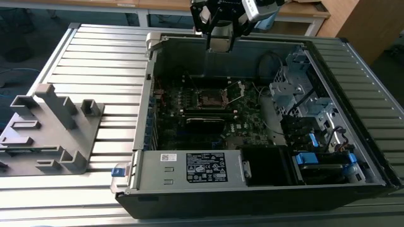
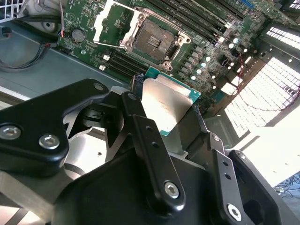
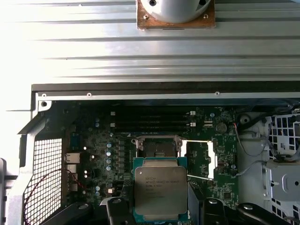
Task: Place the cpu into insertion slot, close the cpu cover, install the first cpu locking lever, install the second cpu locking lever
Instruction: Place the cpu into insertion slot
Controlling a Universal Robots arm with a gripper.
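Observation:
My gripper [image 1: 220, 45] hangs above the far wall of the open computer case, shut on the cpu [image 2: 165, 104]. The cpu's dull metallic top shows between the black fingers [image 2: 140, 122] in both wrist views, with its green edge visible [image 3: 161, 188]. Below it on the green motherboard lies the insertion slot [image 3: 157, 148], a dark square with a metal rim [image 2: 154, 42], bare and apart from the chip. The cpu cover [image 3: 200, 159] is swung open beside the slot [image 2: 110, 21]. In the exterior view the slot [image 1: 211, 98] sits mid-board.
Long black memory slots [image 3: 152, 123] run beside the slot. A black card [image 1: 205, 124] and a labelled metal box [image 1: 189, 168] lie nearer the case front. Drive bays with blue tabs [image 1: 315, 158] fill the exterior view's right. A grey fixture [image 1: 50, 127] stands outside the case.

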